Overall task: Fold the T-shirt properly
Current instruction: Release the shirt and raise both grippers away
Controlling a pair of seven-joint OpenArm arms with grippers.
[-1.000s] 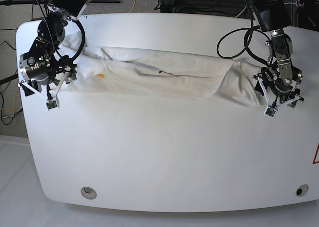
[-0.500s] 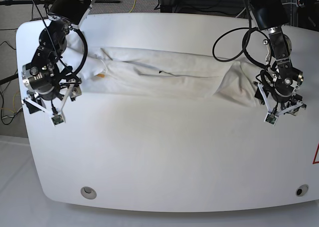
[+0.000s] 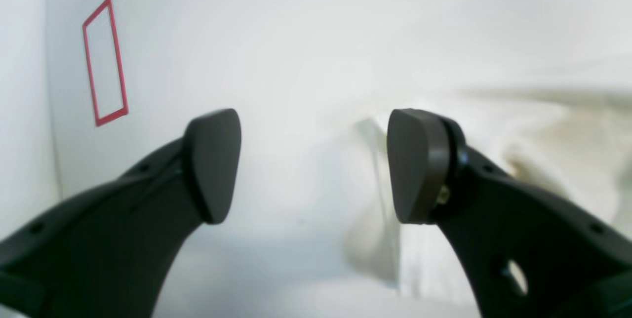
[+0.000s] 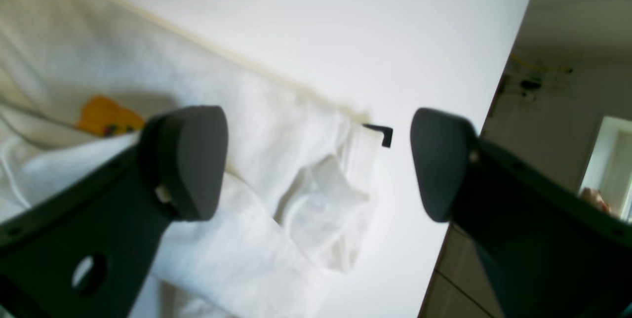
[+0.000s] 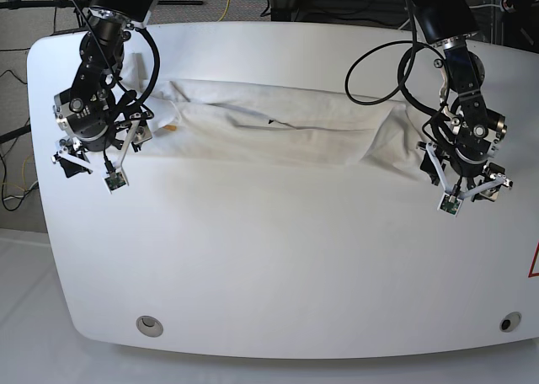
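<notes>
The white T-shirt [image 5: 286,127] lies folded into a long band across the back of the white table [image 5: 278,258], plain side up. A small orange patch of print [image 5: 170,128] shows near its left end. My right gripper [image 5: 97,144] is at that left end. In the right wrist view it [image 4: 316,160] is open above the shirt's corner [image 4: 321,204], with the orange patch [image 4: 106,115] to the left. My left gripper [image 5: 472,178] is at the shirt's right end. It [image 3: 313,165] is open and empty, and the shirt's edge [image 3: 543,125] lies by its right finger.
A red outlined mark [image 3: 104,61] is on the table right of my left gripper, at the table's right edge. Two round holes [image 5: 149,324] [image 5: 506,322] sit near the front edge. Black cables [image 5: 383,64] loop over the back.
Both grippers have shifted a little at the shirt's ends, the right one inward toward the shirt, the left one slightly forward. The shirt lies about as before.
</notes>
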